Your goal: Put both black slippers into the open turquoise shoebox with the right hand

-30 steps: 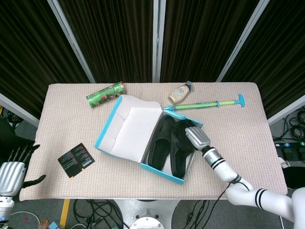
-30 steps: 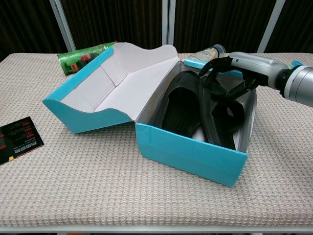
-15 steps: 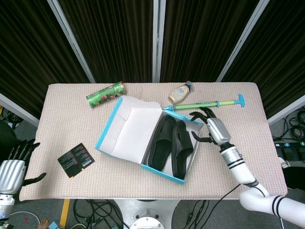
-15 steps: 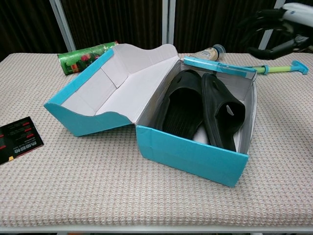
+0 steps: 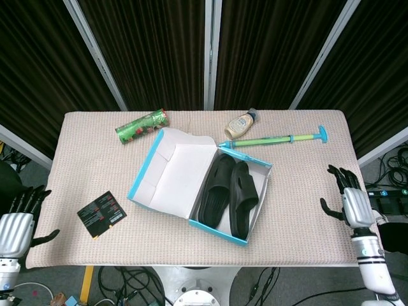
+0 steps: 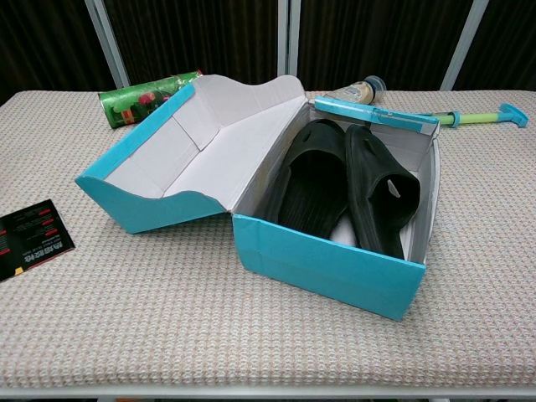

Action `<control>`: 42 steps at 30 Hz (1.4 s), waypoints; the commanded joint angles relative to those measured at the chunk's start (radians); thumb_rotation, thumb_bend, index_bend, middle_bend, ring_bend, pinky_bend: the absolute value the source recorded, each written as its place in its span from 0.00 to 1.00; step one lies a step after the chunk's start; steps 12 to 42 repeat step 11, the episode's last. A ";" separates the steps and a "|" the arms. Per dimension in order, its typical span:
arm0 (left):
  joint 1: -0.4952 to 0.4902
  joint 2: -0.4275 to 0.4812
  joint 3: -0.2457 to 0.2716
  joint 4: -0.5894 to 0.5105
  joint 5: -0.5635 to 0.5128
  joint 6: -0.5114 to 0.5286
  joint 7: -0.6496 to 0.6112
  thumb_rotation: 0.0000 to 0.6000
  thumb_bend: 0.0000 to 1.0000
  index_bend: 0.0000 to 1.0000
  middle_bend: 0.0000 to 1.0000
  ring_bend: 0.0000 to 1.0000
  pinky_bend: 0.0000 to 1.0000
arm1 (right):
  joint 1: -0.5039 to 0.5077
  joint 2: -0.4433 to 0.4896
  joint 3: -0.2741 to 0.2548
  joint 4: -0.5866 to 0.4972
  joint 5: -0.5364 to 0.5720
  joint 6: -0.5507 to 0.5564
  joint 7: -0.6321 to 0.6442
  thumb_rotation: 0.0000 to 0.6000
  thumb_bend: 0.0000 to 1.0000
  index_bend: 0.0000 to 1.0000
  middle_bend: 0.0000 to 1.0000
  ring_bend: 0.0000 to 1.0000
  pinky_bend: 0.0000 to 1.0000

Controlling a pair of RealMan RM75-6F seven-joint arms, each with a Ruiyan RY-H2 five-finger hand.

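The fingers (image 5: 336,173) of the right hand (image 5: 352,205) are spread with nothing held, just inside the counter's (image 5: 306,191) 3 o'clock edge; the left hand (image 5: 16,226) is likewise spread and empty past the 8 o'clock corner. Both black rubber slippers (image 5: 228,194) are seen lying side by side inside the open turquoise cardboard shoebox (image 5: 220,231) at the counter's centre, lid flipped toward 10 o'clock.

1. Your right hand (image 5: 349,199) has a silver-grey metallic back plate and black fingers (image 5: 338,173).
2. Below it you see a white wrist section with a dark band, leading into a white forearm.
3. Your left hand (image 5: 15,223) matches it: silver-grey back, ribbed by shallow grooves, and black fingers (image 5: 29,196).
4. Its wrist is white, cut off by the picture's edge.
5. Neither hand shows in your chest view.
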 commanded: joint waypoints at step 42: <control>0.015 -0.023 -0.003 0.006 -0.031 0.003 0.064 1.00 0.06 0.14 0.06 0.02 0.09 | -0.131 0.033 -0.068 -0.050 -0.158 0.164 0.010 0.96 0.30 0.00 0.09 0.00 0.00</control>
